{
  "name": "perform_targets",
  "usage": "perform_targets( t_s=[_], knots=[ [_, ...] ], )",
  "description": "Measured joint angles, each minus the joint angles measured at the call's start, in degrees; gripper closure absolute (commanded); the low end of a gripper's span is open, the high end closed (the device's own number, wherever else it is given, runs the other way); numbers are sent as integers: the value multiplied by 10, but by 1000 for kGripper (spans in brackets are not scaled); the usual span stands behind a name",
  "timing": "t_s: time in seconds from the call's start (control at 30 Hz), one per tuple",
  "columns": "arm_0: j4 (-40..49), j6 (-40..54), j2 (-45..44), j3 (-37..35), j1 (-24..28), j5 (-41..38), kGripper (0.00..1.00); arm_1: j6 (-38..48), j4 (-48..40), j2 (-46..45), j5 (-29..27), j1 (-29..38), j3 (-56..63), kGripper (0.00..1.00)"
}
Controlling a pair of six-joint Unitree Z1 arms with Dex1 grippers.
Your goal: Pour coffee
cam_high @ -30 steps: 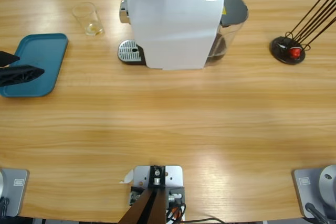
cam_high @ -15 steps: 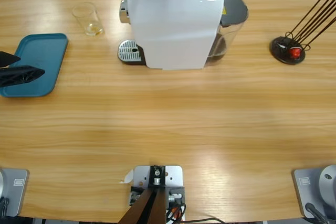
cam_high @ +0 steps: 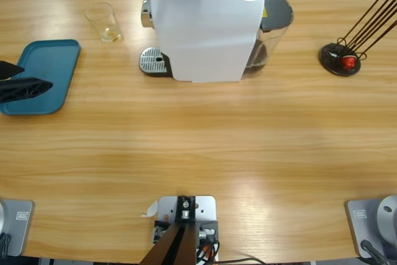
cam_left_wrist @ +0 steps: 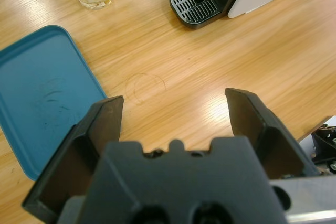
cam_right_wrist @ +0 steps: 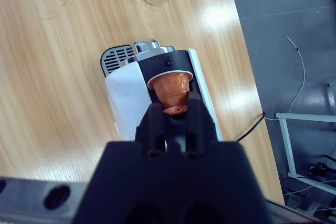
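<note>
Capsule's coming down over the machine now

Right gripper (cam_right_wrist: pixel 170 109) has dropped into high view, fingers pinching the capsule (cam_right_wrist: pixel 170 88) above the machine (cam_high: pixel 205 26): loading starts. Left gripper (cam_left_wrist: pixel 176 116) gapes empty by the tray (cam_left_wrist: pixel 37 95). No coffee yet; glass (cam_high: pixel 103 22) nearly empty on the counter (cam_high: pixel 198 141).

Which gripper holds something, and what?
The right gripper, shut on a copper capsule above the coffee machine. The left gripper is open and empty over the table.
</note>
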Motion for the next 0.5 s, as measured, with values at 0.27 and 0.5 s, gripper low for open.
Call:
perform_targets(
  t_s=[0.27,0.5],
  knots=[
    [0,0,0,0,0,0,169,0,-1,0,0,0,1,280],
    [0,0,0,0,0,0,169,0,-3,0,0,-1,1,0]
  ],
)
